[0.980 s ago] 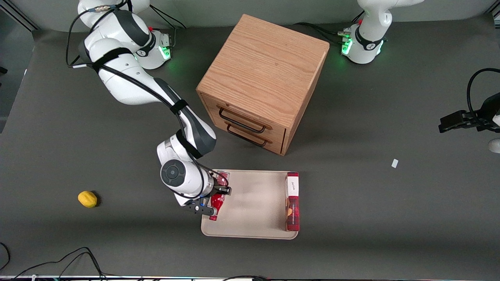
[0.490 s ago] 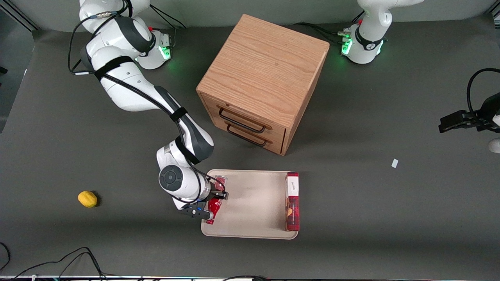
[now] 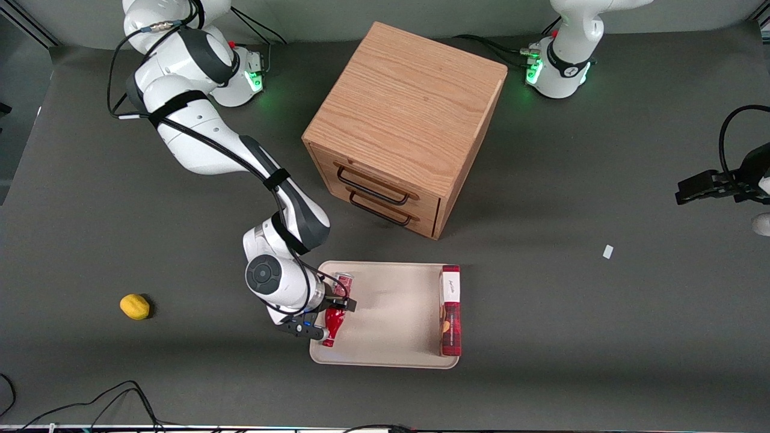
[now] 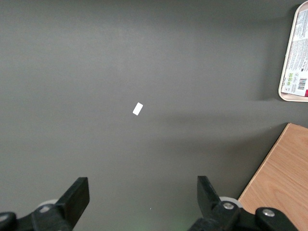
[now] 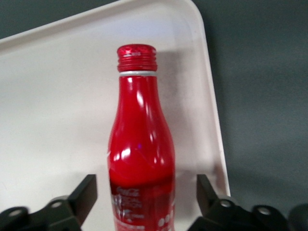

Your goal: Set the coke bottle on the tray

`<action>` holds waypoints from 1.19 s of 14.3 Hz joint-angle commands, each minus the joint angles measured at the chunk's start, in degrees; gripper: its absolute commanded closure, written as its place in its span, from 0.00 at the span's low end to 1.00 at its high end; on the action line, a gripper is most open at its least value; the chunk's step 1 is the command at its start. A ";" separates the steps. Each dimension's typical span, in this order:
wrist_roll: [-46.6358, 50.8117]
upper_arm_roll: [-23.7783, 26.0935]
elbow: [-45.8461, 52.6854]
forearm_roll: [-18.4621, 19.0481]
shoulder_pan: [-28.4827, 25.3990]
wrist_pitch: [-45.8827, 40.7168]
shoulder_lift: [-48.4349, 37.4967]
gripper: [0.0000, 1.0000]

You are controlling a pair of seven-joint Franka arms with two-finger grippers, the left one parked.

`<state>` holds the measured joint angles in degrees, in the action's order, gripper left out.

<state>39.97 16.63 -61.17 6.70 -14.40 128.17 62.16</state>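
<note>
The coke bottle [image 3: 334, 319] lies on its side on the tray [image 3: 391, 355], close to the rim at the working arm's end, with its red cap pointing toward the front camera. In the right wrist view the bottle [image 5: 139, 144] rests on the cream tray [image 5: 57, 96] near a rounded corner. My right gripper [image 3: 329, 314] hovers right over the bottle's lower body. It is open: in the right wrist view the gripper [image 5: 144, 197] has one finger on each side of the bottle with a visible gap at each.
A flat red-and-white box [image 3: 450, 310] lies on the tray at the parked arm's end. A wooden drawer cabinet [image 3: 403, 120] stands farther from the front camera than the tray. A yellow fruit [image 3: 135, 306] lies toward the working arm's end. A white scrap [image 3: 607, 251] lies toward the parked arm's end.
My gripper moved slightly down and opened wider. The bottle now lies flat and straighter on the tray, with the fingers apart from it.
</note>
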 commanded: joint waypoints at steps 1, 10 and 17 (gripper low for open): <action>0.11 -0.63 0.88 1.39 -0.36 0.33 0.95 0.00; -0.69 -0.72 1.06 1.21 -0.01 -5.80 -9.49 0.00; -0.60 -1.77 -3.07 0.07 5.87 -34.96 -32.07 0.00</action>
<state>39.79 15.79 -58.72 6.85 -10.93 98.98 38.14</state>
